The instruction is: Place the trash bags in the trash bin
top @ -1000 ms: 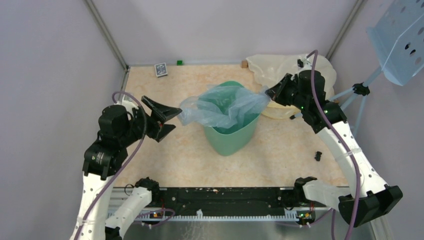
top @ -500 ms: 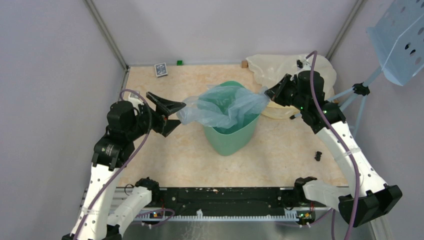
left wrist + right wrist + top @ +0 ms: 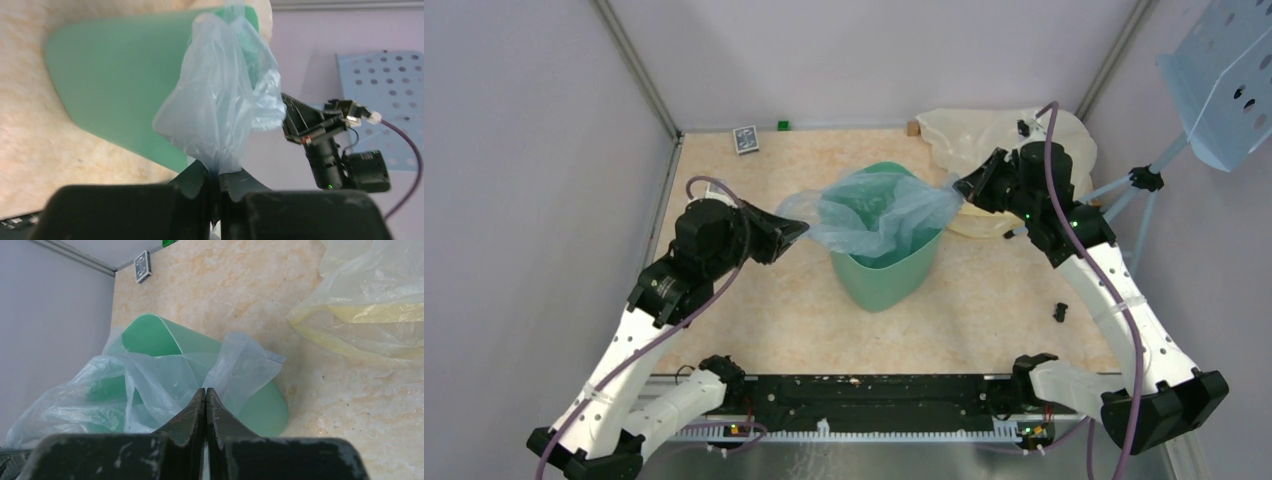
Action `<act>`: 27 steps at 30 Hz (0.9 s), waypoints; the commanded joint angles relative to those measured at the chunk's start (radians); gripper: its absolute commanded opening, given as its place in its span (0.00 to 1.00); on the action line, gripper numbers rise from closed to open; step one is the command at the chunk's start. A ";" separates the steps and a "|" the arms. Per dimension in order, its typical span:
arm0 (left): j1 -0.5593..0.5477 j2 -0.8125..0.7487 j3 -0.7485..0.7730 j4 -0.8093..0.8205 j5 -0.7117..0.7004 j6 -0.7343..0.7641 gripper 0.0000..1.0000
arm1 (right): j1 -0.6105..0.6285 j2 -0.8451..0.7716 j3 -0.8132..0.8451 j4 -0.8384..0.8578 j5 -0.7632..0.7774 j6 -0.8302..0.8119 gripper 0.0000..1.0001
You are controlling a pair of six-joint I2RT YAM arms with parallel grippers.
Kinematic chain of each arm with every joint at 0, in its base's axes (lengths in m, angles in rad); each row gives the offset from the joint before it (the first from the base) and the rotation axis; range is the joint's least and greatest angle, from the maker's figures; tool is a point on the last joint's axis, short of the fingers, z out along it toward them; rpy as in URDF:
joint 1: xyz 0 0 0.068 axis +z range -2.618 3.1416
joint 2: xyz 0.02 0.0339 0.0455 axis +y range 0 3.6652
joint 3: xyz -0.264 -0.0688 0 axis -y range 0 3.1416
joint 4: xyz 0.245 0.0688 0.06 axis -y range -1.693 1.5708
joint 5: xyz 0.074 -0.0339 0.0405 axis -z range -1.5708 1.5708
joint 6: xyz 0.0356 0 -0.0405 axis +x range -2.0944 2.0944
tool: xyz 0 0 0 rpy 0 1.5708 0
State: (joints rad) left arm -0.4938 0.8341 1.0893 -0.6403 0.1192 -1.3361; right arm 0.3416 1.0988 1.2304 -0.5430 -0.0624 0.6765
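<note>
The trash bin (image 3: 886, 282) is seen upright in the middle; the pale blue trash bag (image 3: 879, 212) is draped across its mouth, partly sunk inside, with both ends drawn out past the rim; a cream-yellow bag (image 3: 984, 130) is heaped behind at the right. The left gripper (image 3: 796, 230) is stretched in from the left, clamped narrow on the bag's left end; the right gripper (image 3: 962, 186) is held beside the rim's right edge, pinched closed on the bag's right corner.
</note>
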 commanded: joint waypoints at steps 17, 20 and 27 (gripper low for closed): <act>-0.002 -0.213 -0.175 0.013 0.147 0.346 0.00 | -0.007 -0.296 -0.305 -0.093 -0.072 -0.024 0.00; -0.001 -0.181 -0.186 -0.025 0.188 0.392 0.00 | -0.008 -0.299 -0.346 -0.075 -0.082 -0.019 0.00; 0.012 -0.130 -0.232 -0.050 0.181 0.473 0.00 | -0.006 -0.279 -0.430 -0.001 -0.114 0.008 0.00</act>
State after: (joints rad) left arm -0.4923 0.6838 0.8772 -0.6769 0.2729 -0.9436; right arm 0.3416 0.8139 0.8215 -0.6102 -0.1562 0.6662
